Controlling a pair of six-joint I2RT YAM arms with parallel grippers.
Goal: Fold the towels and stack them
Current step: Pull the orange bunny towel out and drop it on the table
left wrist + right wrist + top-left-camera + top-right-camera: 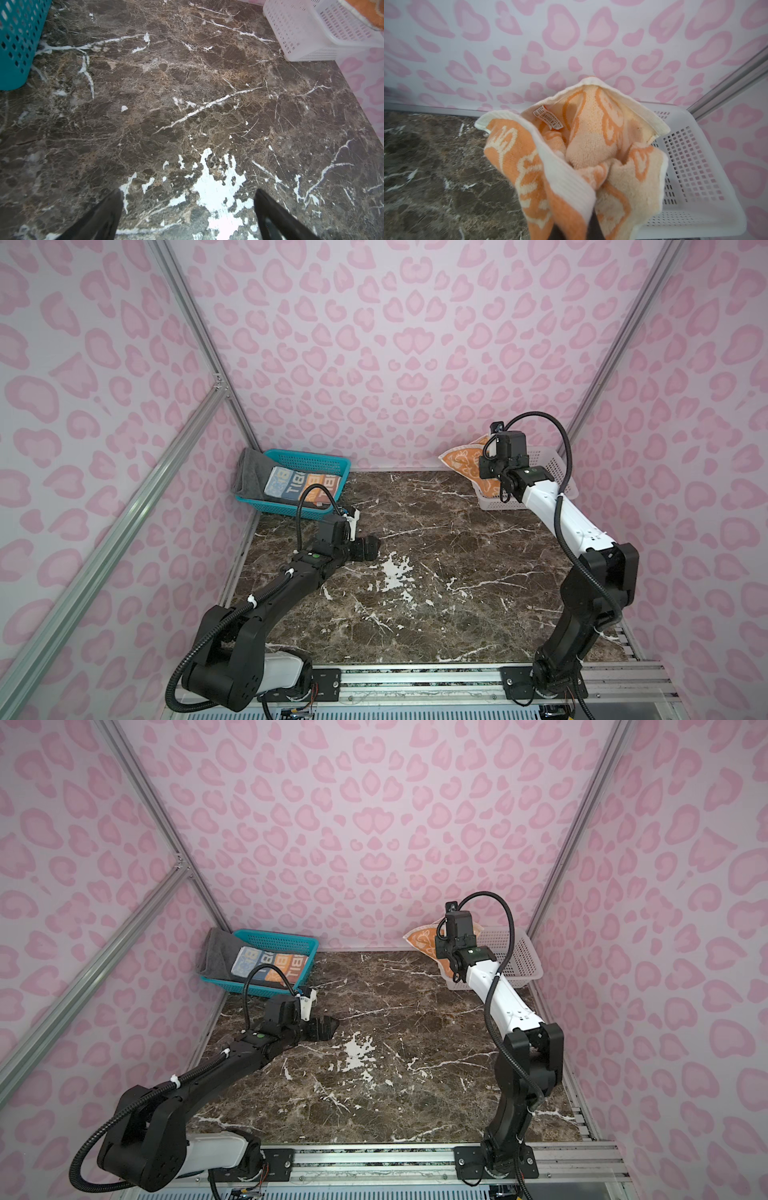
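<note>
Brown marble table (436, 605) with white veins, bare across its middle.

Left arm low over that bare stone, just in front of the teal basket (309, 455). Left gripper (187, 193) empty, fingers (104, 218) spread wide apart, only marble between them.

Right arm stretched to the back of the table, well apart from the teal basket, over the white basket (548, 466) in the opposite back corner.

Teal basket at the back, against the wall, in both top views.

Large dark grey towel (249, 475) draped over the teal basket's outer end wall, partly inside, partly hanging outside.

Multicolour lettered towel (291, 483) folded flat inside the teal basket, just beside the grey one.

Small orange towel (459, 460) with pale cartoon outlines far from the teal basket, bunched and lifted above the white basket's end nearer the teal one. Right gripper (486, 475) clamped tight on its gathered folds, fingers together and mostly buried in cloth in the right wrist view.

Small printed label (548, 117) on the orange towel's paler inner side.
</note>
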